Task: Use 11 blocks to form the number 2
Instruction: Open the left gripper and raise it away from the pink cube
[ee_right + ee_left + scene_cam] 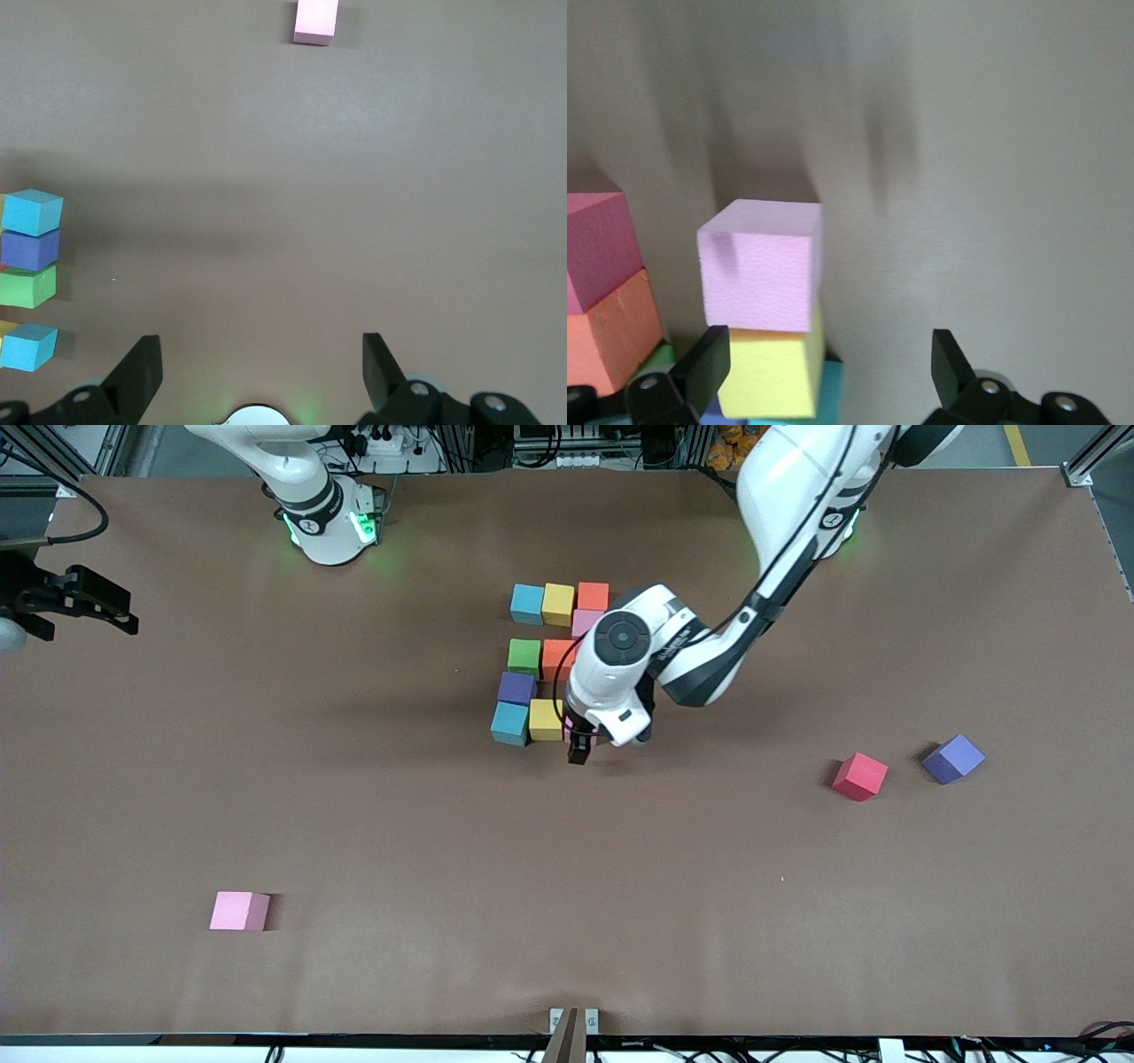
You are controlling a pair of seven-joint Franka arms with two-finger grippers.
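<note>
The left gripper point(585, 746) hovers with fingers spread, empty, over the block figure's point(551, 662) nearest row, beside a pink block point(760, 264). The right gripper point(257, 367) waits at its end of the table point(354, 824), fingers spread, empty.

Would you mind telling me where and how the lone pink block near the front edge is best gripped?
Take the pink block from straight above, fingers on two opposite side faces. It lies flat and square to the table, with bare table all round, so either pair of faces probably works.
</note>
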